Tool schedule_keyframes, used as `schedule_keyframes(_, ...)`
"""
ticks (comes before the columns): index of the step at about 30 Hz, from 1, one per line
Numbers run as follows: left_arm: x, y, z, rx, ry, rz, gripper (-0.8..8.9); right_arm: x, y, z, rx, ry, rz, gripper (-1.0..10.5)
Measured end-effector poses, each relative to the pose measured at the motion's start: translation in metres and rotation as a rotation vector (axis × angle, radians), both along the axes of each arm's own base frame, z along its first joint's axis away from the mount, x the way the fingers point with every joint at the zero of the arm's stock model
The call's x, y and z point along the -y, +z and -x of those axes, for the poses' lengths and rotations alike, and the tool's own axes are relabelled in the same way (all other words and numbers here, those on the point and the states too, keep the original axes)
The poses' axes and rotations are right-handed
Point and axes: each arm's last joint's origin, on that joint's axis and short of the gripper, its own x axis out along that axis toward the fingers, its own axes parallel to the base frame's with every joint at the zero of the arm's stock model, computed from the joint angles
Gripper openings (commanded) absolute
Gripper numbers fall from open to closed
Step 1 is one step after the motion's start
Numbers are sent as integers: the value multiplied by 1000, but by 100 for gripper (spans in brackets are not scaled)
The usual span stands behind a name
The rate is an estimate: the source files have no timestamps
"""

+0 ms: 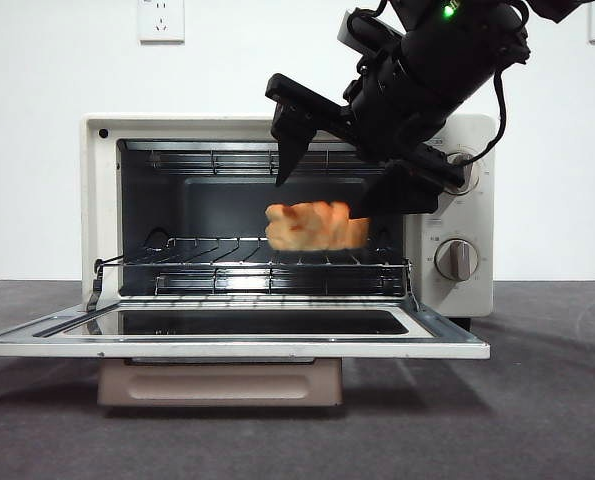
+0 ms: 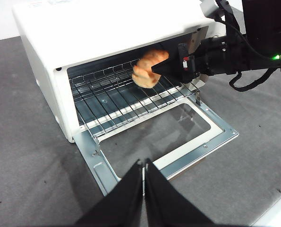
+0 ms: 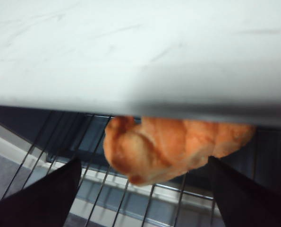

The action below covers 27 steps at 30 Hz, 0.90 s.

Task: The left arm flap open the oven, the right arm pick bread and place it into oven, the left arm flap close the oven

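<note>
The cream-white oven [image 1: 102, 210] stands with its glass door [image 1: 37, 340] folded down flat and its wire rack [image 1: 207, 262] showing. The golden-orange bread [image 1: 317, 226] is inside the oven mouth at the right, blurred, at or just above the rack. My right gripper [image 1: 322, 197] reaches in from the upper right with its jaws spread wide either side of the bread, not touching it. The right wrist view shows the bread [image 3: 173, 146] between the open jaws of that gripper [image 3: 144, 161]. My left gripper [image 2: 144, 163] is shut and empty, in front of the open door [image 2: 211, 142].
The oven's two knobs [image 1: 458, 259] lie to the right of the opening, close under the right arm [image 1: 447, 60]. The taupe handle [image 1: 217, 380] hangs below the door's front edge. The oven stands on a dark grey tabletop [image 1: 547, 400], with a white wall behind.
</note>
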Motion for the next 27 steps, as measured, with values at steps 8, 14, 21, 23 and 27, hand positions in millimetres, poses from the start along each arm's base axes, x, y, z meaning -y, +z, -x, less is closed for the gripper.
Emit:
schedule_keyframes(8,-1,0,-1,7,32,-10,8,6,23,23,-53,54,-20,428)
schedule_keyframes(14,10,-5,-11,-73,89,-40,7,15,62,71,-43,182,-32,427)
schedule_keyframes(21,27,11,-33,-173,109,-30,7,58,96,119,-60,319,-44,427)
schedule_keyframes(23,32,22,-40,-200,80,0,7,75,103,133,-52,319,-34,427)
schedule_keyframes(27,44,28,-70,-318,2,47,7,114,116,167,-2,312,-33,427)
